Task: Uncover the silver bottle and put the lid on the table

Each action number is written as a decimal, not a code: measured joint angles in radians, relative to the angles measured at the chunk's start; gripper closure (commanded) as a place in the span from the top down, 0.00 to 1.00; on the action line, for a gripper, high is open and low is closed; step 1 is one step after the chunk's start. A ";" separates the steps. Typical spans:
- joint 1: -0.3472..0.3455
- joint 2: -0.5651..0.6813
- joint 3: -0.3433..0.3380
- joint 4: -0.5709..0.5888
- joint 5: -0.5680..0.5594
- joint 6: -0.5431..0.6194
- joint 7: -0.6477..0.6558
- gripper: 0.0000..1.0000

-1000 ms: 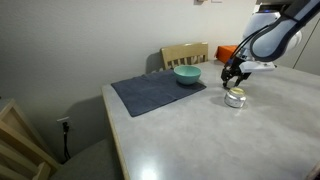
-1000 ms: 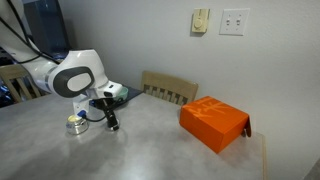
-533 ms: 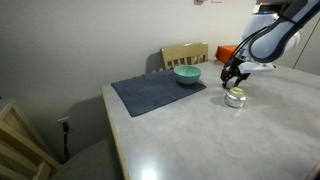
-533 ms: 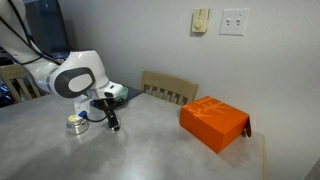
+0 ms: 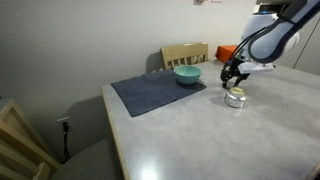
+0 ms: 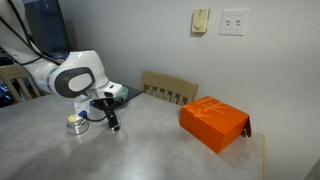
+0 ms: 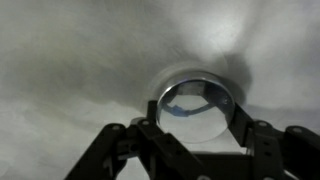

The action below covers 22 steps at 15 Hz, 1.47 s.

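The black two-fingered gripper [image 6: 112, 124] hangs low over the pale grey counter [image 6: 150, 150] with its jaws spread and a lid held between them. In the wrist view the two fingers frame a round shiny rim held between them. That rim belongs to the lid, not the small squat silver metal bottle [image 5: 236, 97], which stands on the bare counter just beside the gripper, apart from the dark blue-grey cloth mat [image 5: 155, 93] and the teal bowl [image 5: 187, 75] on it.

The small round silvery lid [image 7: 197, 102] is off the bottle, whose top is open.

By my judgement this is the step after the grasp. The lid must now be set down on open counter.
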 measured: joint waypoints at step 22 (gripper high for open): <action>0.007 0.021 -0.008 0.014 0.000 -0.002 0.001 1.00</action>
